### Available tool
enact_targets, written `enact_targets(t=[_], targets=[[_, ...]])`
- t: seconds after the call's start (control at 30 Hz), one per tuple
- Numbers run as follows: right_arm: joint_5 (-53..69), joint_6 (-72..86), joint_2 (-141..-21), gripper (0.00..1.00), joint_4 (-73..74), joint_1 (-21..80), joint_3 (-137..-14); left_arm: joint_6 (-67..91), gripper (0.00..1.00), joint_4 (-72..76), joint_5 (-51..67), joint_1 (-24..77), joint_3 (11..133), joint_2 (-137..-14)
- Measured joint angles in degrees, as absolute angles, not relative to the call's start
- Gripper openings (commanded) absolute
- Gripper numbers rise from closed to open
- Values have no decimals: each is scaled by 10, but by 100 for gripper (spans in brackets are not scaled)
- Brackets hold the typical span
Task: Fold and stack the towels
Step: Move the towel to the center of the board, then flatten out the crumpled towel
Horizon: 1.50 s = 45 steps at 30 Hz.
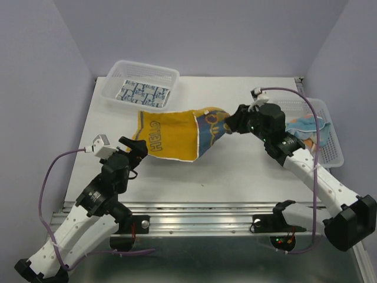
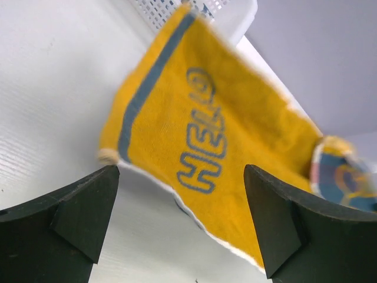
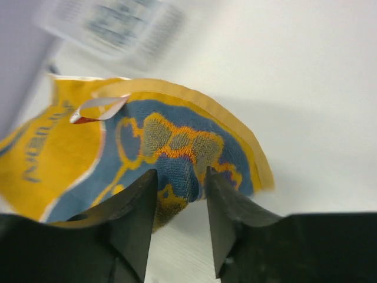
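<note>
R claw (image 3: 179, 177) releases yellow towel (image 1: 171, 132) — clear in R-wrist and top external views.

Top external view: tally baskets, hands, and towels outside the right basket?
Baskets: 2 (left basket, right basket)
Towels outside it: 2 (yellow towel above the table, blue-and-white towel in the left basket)
Hands: 2 (left hand open, right hand releasing the yellow towel)
Total: 6
Right basket's cloth heap: count unclear.
</note>
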<state>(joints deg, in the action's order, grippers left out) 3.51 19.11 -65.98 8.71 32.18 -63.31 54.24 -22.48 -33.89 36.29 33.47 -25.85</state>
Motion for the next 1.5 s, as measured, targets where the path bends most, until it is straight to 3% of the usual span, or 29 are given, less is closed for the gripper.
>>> enact_targets(t=[0.03,0.1,0.13,0.33,0.57,0.73,1.03,1.37,1.5], targets=[[22,208,-645,73,75,288,-571,547,99,-227,-342,363,335,-258],[0,225,-643,97,86,232,-493,551,99,-227,-344,363,335,-261],[-6,229,-650,100,91,209,-465,552,99,-226,-345,363,335,-262],[-5,235,-644,100,149,169,-433,559,99,-215,-347,363,335,-347],[34,245,-633,100,111,246,-463,549,99,-170,-336,363,335,-448],[33,282,-696,100,84,304,-451,513,99,-92,-303,363,354,-553],[21,307,-830,100,58,304,-440,472,99,-1,-211,362,413,-811],[-15,288,-963,100,40,303,-524,473,99,93,-108,371,366,-843],[-10,240,-1032,100,32,296,-600,495,99,156,-77,438,341,-841]])
